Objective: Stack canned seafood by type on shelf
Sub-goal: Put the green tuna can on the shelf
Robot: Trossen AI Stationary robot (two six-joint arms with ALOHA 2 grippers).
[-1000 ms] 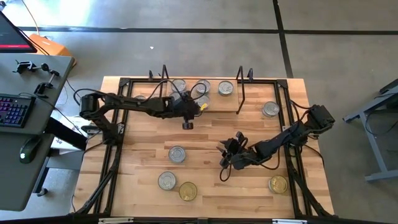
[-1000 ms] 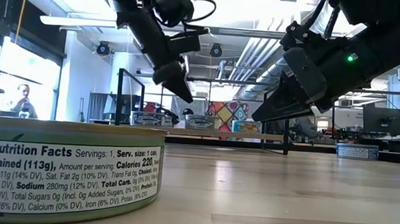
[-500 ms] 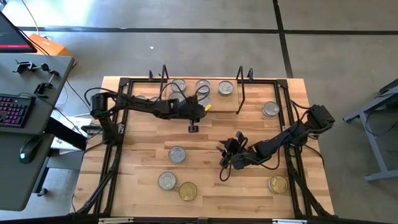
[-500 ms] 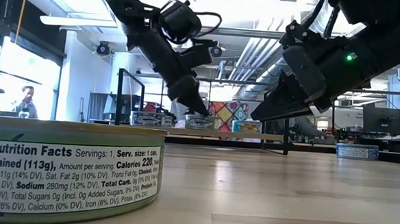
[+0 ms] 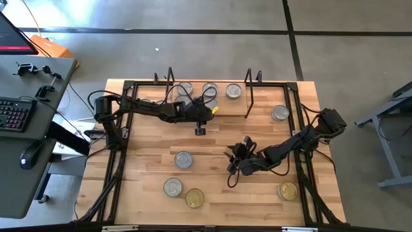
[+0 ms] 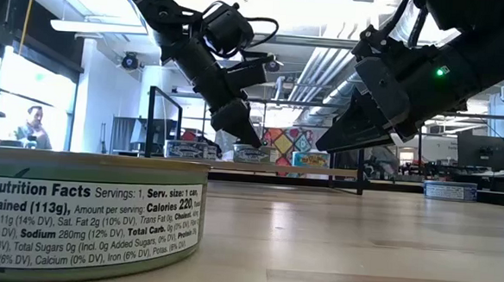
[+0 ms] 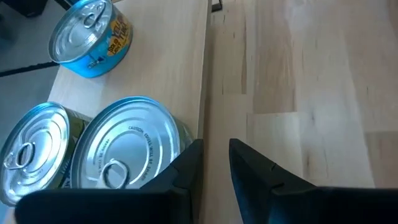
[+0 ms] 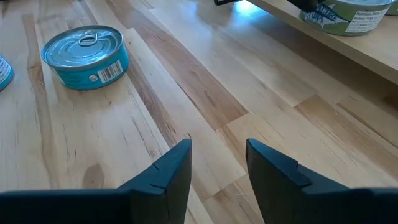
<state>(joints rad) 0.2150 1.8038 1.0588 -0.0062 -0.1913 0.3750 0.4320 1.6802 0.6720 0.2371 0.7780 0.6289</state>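
The shelf (image 5: 222, 106) stands along the table's far side, and silver-lidded tins (image 5: 233, 91) sit on it. More tins lie on the table: a silver one (image 5: 183, 159), a silver and a gold one (image 5: 194, 198) near the front, and a gold one (image 5: 288, 190) at the right. My left gripper (image 7: 214, 152) hangs over the shelf's near edge (image 7: 207, 74), slanting down, open by a narrow gap with nothing in it. A silver-lidded tin (image 7: 127, 149) sits right beside one finger. My right gripper (image 8: 217, 155) hovers open over mid-table, facing a teal tin (image 8: 84, 53). My left gripper has one finger (image 7: 186, 165) close against the side of the nearest silver-lidded tin on the shelf. I cannot tell whether it touches it, because the finger itself covers that spot.
Black wire frames (image 5: 250, 96) rise at both ends of the shelf. One more tin (image 5: 279, 113) lies at the far right of the table. A large tin (image 6: 88, 214) stands right in front of the low camera. Bare wood lies between the two grippers.
My left gripper has gone toward the table's right edge and down, coming low beside the tins on the shelf, and is still moving. The tins have kept their places.
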